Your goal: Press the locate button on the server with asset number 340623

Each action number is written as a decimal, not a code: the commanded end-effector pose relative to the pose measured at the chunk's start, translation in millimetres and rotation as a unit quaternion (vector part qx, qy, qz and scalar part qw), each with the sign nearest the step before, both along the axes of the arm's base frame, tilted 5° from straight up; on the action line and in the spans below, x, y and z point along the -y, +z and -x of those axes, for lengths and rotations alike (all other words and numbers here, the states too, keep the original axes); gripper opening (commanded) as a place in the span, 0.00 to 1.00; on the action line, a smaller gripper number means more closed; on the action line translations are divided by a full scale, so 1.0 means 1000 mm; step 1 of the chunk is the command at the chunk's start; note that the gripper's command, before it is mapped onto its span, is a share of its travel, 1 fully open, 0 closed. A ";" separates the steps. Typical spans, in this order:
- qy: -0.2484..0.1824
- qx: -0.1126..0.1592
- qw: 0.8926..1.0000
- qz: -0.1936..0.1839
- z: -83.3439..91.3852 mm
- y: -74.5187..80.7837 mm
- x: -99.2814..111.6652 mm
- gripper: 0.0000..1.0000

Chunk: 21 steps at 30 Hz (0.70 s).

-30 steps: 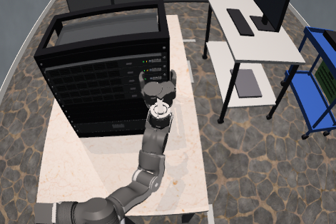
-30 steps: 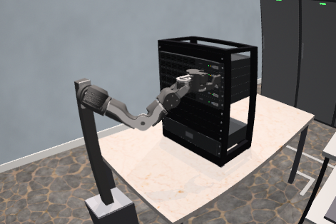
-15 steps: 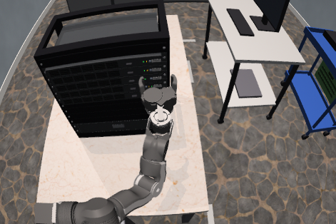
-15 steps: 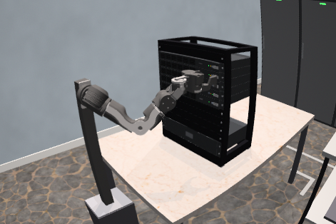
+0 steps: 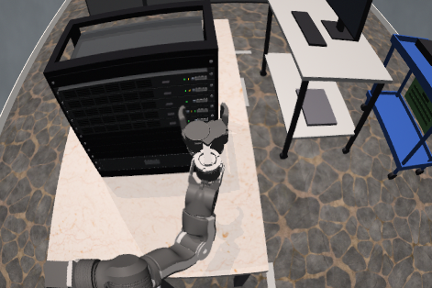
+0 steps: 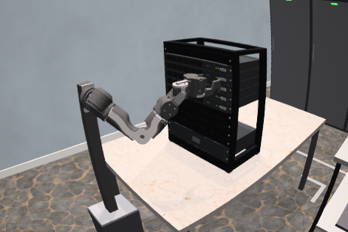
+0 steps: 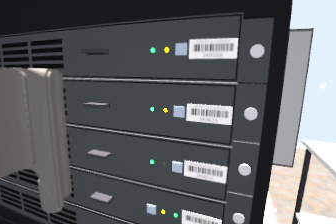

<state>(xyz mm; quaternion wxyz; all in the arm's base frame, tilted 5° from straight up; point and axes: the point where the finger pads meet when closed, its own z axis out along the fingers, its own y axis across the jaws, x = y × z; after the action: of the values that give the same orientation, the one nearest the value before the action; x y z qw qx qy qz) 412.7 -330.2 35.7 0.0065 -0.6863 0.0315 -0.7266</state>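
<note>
The black server rack (image 5: 132,61) (image 6: 262,96) stands upright on the marble table (image 5: 91,216) (image 6: 195,185). In the wrist view several servers are stacked, each with a square pale button and a barcode label. The second server from the top carries the label 340623 (image 7: 209,114), and its locate button (image 7: 178,111) is pale grey-blue, not lit. The buttons above (image 7: 181,49) and below (image 7: 177,167) look just as unlit. My gripper (image 5: 203,111) (image 6: 213,86) is open and empty, close in front of the right part of the servers. One finger (image 7: 39,145) shows at the left of the wrist view.
A white desk (image 5: 334,64) with a keyboard and a monitor stands to the right of the table, with a blue cart (image 5: 407,124) beyond it. Tall dark cabinets (image 6: 313,55) stand behind the rack. The arm's post (image 6: 99,170) rises beside the table's near left.
</note>
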 end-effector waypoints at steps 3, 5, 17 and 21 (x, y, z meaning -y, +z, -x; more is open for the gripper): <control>-0.001 0.002 1.000 -0.001 0.001 0.002 0.000 0.60; -0.001 0.002 1.000 -0.001 0.002 0.002 0.000 0.60; -0.001 0.002 1.000 -0.001 0.015 0.001 0.000 0.60; -0.001 0.002 1.000 -0.001 0.018 0.001 0.000 0.60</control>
<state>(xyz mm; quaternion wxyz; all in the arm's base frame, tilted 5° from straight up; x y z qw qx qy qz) 396.6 -328.3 33.4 0.0077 -0.6873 0.0292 -0.7258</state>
